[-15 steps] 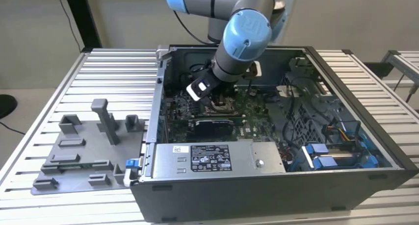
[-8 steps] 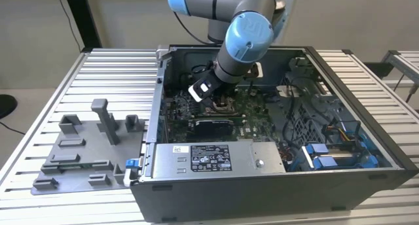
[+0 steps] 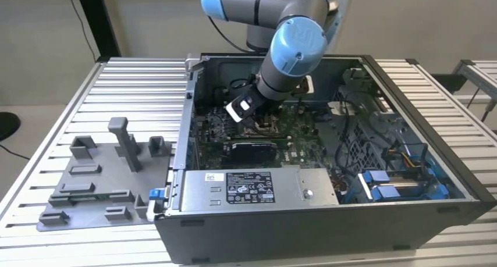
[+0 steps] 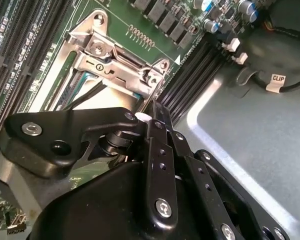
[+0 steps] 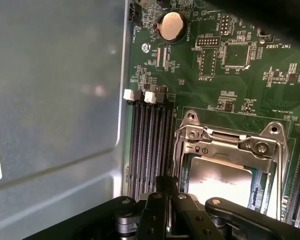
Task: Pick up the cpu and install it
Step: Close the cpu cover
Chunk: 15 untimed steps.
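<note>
The cpu (image 5: 220, 175), a flat chip with a pale silver top, lies in the socket on the green motherboard, framed by the metal socket frame (image 5: 230, 145). In the second wrist view the cpu (image 4: 107, 100) shows as a pale surface just beyond the fingertips, under the socket frame (image 4: 115, 55). My gripper (image 3: 252, 118) reaches down into the open computer case and hovers low over the socket's edge, beside the memory slots (image 5: 150, 145). In both wrist views the black fingers (image 4: 155, 125) stand together, and the gripper (image 5: 167, 181) looks shut with nothing between them.
The case (image 3: 311, 232) lies open on a slatted metal table. A silver power supply (image 3: 256, 188) with a label sits at its near side, and blue drive brackets (image 3: 388, 182) with cables at the exterior view's right. A grey fixture (image 3: 101, 180) stands on the table at the exterior view's left.
</note>
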Motion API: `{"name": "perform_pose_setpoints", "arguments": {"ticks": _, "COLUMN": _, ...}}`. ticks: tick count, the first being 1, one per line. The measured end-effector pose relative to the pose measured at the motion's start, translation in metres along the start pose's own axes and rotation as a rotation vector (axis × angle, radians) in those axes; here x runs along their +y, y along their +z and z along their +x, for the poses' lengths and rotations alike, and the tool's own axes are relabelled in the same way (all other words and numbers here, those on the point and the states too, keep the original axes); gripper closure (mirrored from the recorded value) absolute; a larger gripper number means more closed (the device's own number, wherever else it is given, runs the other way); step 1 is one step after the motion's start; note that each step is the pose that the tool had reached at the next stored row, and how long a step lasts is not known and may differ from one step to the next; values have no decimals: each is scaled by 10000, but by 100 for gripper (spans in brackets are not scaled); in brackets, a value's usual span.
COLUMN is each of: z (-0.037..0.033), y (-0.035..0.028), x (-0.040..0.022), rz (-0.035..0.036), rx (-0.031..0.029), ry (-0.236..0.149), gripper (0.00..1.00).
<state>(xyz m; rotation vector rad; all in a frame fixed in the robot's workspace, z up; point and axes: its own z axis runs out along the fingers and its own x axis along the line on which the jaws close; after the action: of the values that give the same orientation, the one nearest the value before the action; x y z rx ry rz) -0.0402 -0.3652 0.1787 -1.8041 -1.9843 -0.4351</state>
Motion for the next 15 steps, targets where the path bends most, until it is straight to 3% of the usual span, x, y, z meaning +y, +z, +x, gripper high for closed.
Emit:
{"name": "perform_pose_setpoints", "arguments": {"ticks": 6, "z": -6, "y": 6, "x": 27, "rz": -5, "rx": 83, "ry": -8, "gripper": 100}}
{"name": "perform_pose_setpoints", "arguments": {"ticks": 12, "z": -8, "y": 4, "x": 47, "rz": -3, "rx": 92, "ry": -6, "gripper": 100}}
{"name": "perform_pose_setpoints", "arguments": {"ticks": 15, "z": 31, "y": -63, "x": 16, "rz": -3, "rx": 108, "ry": -10, "gripper": 100}}
